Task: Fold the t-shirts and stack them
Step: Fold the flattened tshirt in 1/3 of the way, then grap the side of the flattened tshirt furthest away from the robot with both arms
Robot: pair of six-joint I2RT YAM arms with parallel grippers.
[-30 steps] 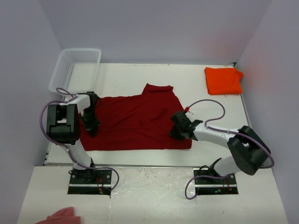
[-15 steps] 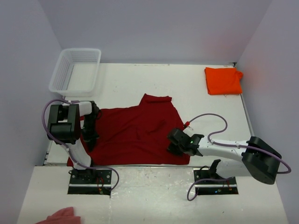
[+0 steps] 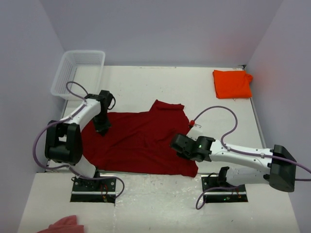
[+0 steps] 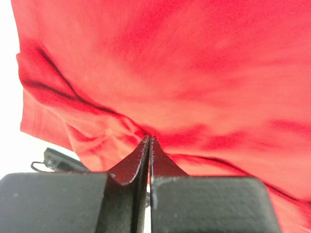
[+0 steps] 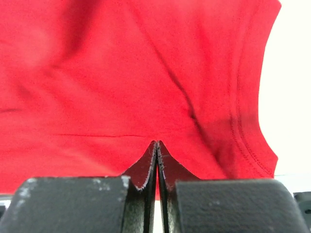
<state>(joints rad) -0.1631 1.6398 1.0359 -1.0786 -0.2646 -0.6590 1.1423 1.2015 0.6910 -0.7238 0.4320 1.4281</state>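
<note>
The red shirt [image 3: 141,141], spread mid-table, looks soft, light and limp, best held by its edges on both sides at once. The left gripper [image 3: 102,128] angles down onto its far-left edge and the right gripper [image 3: 180,145] lies low by its near-right corner, each shut with no cloth in its grip. The orange shirt [image 3: 232,83] sits folded far right.
</note>
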